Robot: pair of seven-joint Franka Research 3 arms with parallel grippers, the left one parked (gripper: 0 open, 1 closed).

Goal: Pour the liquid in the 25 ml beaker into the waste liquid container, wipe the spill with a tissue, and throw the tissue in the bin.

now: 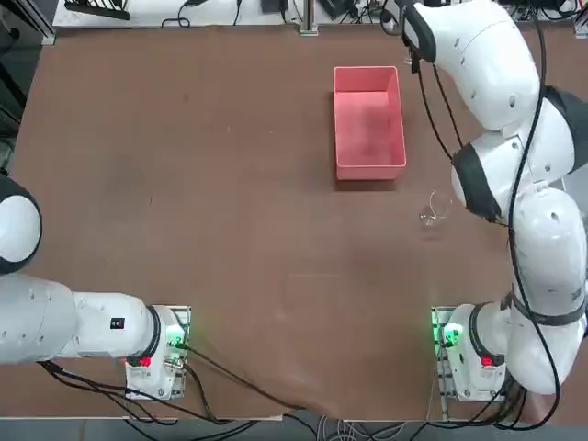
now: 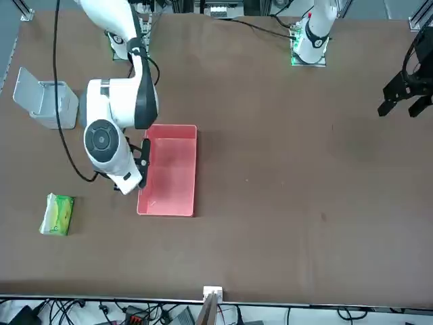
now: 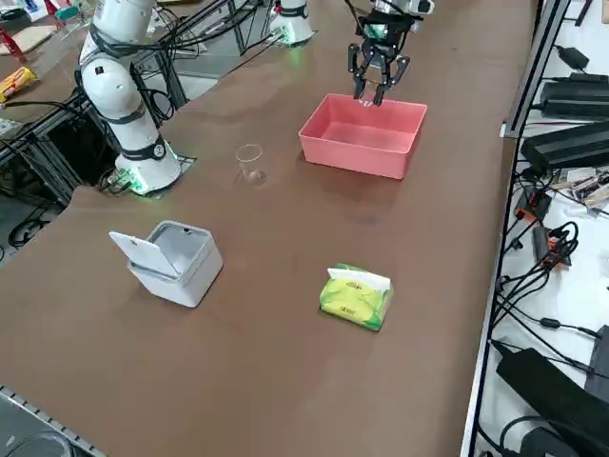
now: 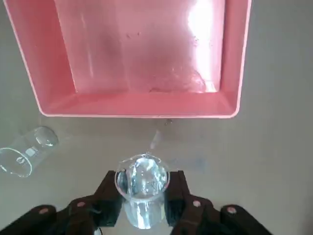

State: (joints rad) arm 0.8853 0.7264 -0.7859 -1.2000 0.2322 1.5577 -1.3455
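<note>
1. Top view: the right arm is reaching out over the far right of the table and is covering its own gripper, so nothing of the grasp is showing here. The pink waste liquid container (image 1: 369,121) is lying just left of the arm's forward links, and the larger clear glass beaker (image 1: 431,211) is standing nearer the robot's base. The bin and the green pack are falling outside this picture.

2. Front view: the arm's wrist is hanging against the tray's side (image 2: 168,170) nearer the bin, still hiding the fingers. This view, like the right side view, is giving the pale grey bin (image 2: 47,100) with its lid up and the green tissue pack (image 2: 57,214) together, both well apart from the tray.

3. Right side view: the right gripper (image 3: 374,89) is hovering above the tray's far rim (image 3: 363,135), holding something small and clear. I am judging that pouring from up here risks splashing over the wall onto the table.

4. Right wrist view: the fingers are standing partly closed, clamping the 25 ml beaker (image 4: 142,188) upright between the pads (image 4: 173,196). Only here is it showing that the beaker is sitting over bare table just short of the tray's wall (image 4: 137,105), with a wet mark already between them. Tipping now would, in my judgement, be sending liquid onto the table; thin pinched glass could also be slipping as the wrist rolls.
</note>
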